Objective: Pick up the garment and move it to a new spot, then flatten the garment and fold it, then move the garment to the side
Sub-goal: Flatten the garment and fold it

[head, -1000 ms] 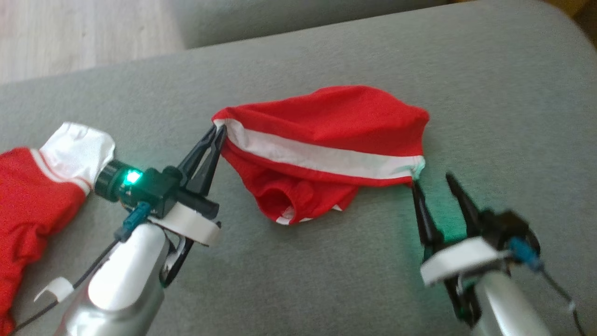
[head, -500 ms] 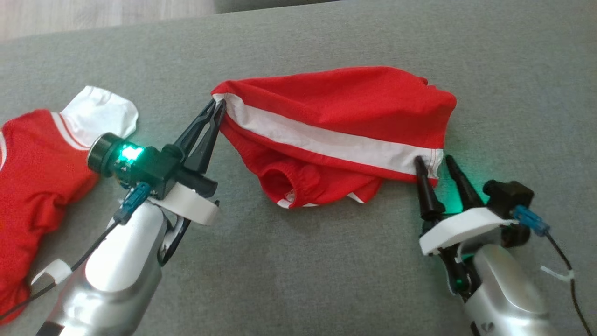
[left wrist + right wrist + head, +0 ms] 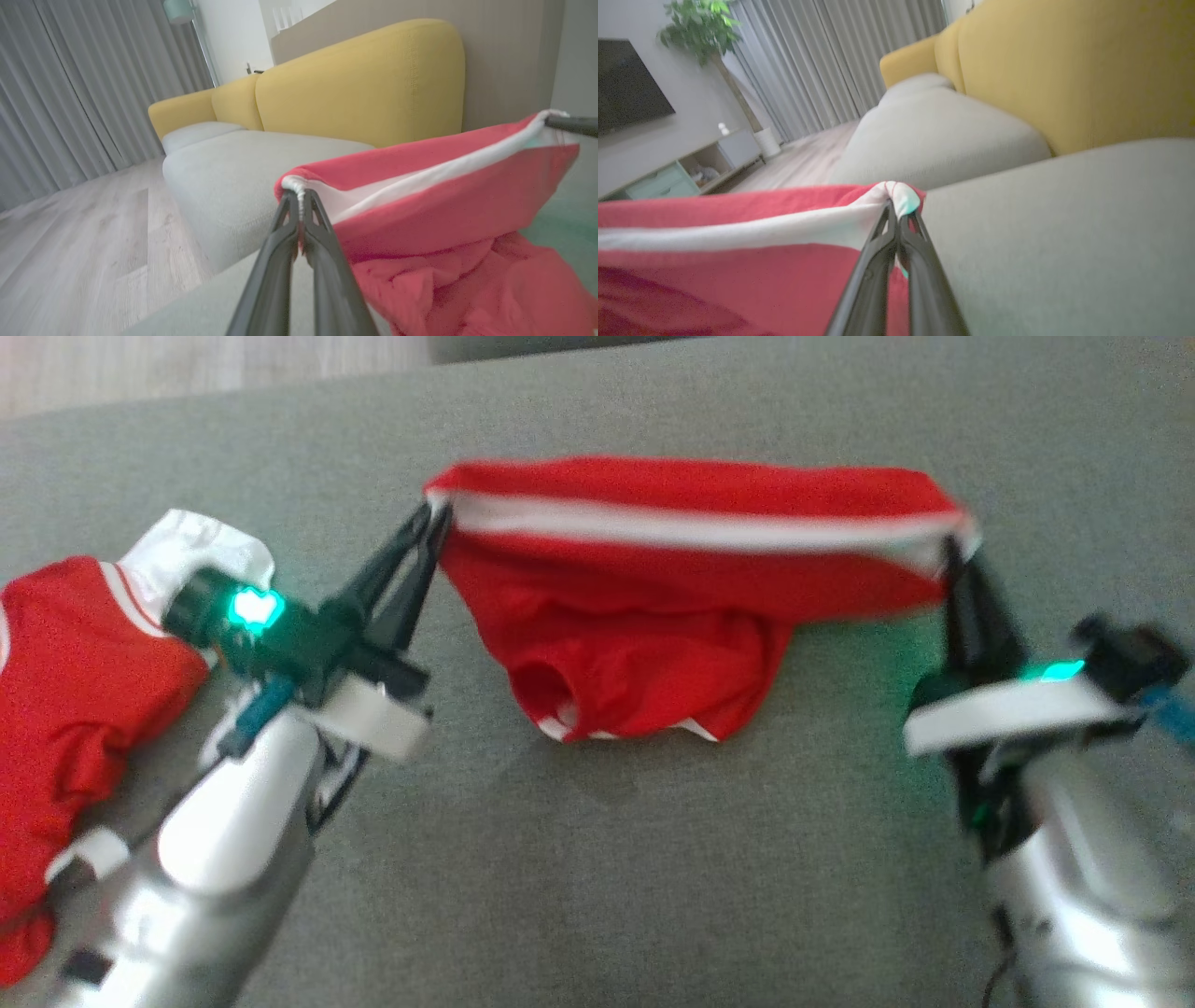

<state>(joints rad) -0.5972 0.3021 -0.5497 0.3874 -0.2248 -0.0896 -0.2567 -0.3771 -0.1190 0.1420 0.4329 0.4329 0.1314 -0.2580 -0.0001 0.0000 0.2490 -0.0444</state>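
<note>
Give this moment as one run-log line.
left jaws: shut on red garment corner | right jaws: shut on other corner | garment: edge stretched between, rest hanging

My head camera looks down from up high at the red garment and the grey cushion. My wrist cameras sit low and close, looking along my left pincer and my right pincer, and both see the yellow sofa back.

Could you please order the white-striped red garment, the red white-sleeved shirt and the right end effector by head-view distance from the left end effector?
1. White-striped red garment: pinched in the left end effector.
2. Red white-sleeved shirt: to its left.
3. Right end effector: garment's far corner.
</note>
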